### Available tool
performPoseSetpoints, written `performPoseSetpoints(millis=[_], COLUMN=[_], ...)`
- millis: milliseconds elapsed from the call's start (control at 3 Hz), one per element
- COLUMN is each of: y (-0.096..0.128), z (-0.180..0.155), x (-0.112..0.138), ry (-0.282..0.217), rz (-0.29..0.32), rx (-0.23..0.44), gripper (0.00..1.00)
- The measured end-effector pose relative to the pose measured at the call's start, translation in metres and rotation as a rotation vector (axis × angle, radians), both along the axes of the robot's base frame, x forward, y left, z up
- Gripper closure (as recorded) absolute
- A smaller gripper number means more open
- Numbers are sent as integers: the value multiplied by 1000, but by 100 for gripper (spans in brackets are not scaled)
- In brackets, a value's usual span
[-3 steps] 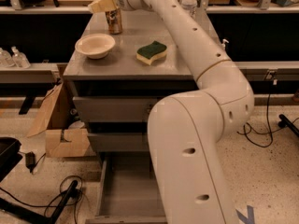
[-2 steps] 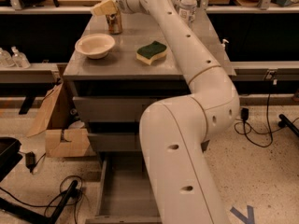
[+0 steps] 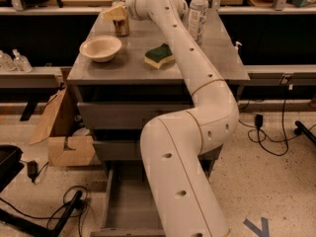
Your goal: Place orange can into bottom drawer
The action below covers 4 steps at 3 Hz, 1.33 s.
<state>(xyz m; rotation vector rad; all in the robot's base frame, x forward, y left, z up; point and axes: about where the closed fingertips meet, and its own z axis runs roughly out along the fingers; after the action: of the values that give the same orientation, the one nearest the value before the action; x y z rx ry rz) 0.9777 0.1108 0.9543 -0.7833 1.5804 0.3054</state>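
The orange can (image 3: 121, 27) stands upright at the back left of the cabinet top (image 3: 128, 70), brown-orange with a silver top. My gripper (image 3: 115, 13) is at the can's top, coming from the right and slightly above, and touches or nearly touches its upper rim. The long white arm (image 3: 182, 68) runs from the lower middle of the view up to it. The bottom drawer (image 3: 126, 201) is pulled open at floor level, a grey tray partly hidden behind the arm.
A cream bowl (image 3: 100, 48) sits front left on the cabinet top, with a green-and-yellow sponge (image 3: 159, 56) to its right. A clear water bottle (image 3: 198, 13) stands at the back right. A cardboard box (image 3: 61, 135) and cables (image 3: 59, 209) lie on the floor to the left.
The arm's lower links have swung left across the view and now cover more of the cabinet front. The gripper has stayed at the can, which still stands on the cabinet top.
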Motion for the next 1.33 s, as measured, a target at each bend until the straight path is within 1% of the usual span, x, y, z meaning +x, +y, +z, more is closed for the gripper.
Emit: performPoseSetpoints(millis=[333, 667, 1000, 1333], y=[10, 21, 26, 29], z=[-12, -26, -35, -43], x=[7, 17, 24, 28], ry=[42, 89, 99, 99], rz=[-27, -53, -67, -74], rx=[56, 153, 212, 221], gripper=[0, 0, 0, 15])
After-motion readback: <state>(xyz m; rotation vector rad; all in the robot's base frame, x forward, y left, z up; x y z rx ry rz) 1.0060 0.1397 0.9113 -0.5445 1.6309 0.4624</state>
